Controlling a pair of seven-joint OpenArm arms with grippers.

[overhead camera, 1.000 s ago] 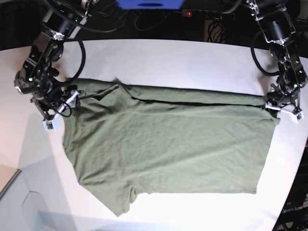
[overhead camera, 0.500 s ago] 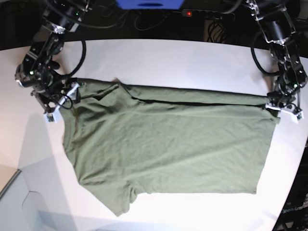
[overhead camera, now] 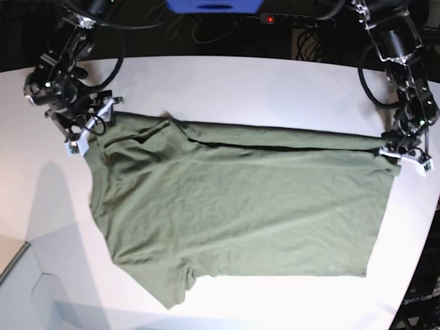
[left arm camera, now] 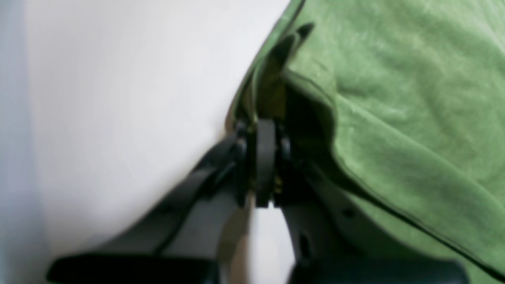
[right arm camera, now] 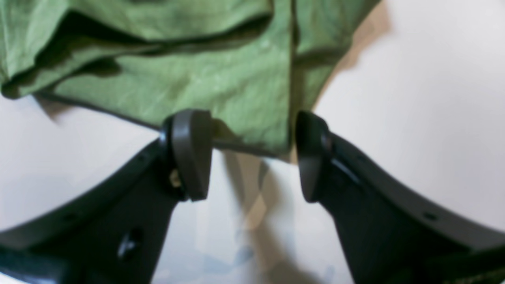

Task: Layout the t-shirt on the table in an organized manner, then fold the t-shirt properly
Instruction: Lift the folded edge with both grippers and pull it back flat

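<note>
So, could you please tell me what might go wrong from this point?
The left gripper is shut on only a thin edge of the t-shirt, so the cloth could slip out when pulled. The right gripper is open with the shirt's corner between its fingers; a pull from one side alone could skew the shirt on the table and bunch the wrinkled shoulder.

White table with curved far edge, olive-green t-shirt spread flat across its middle, lower sleeve near the front edge
</note>
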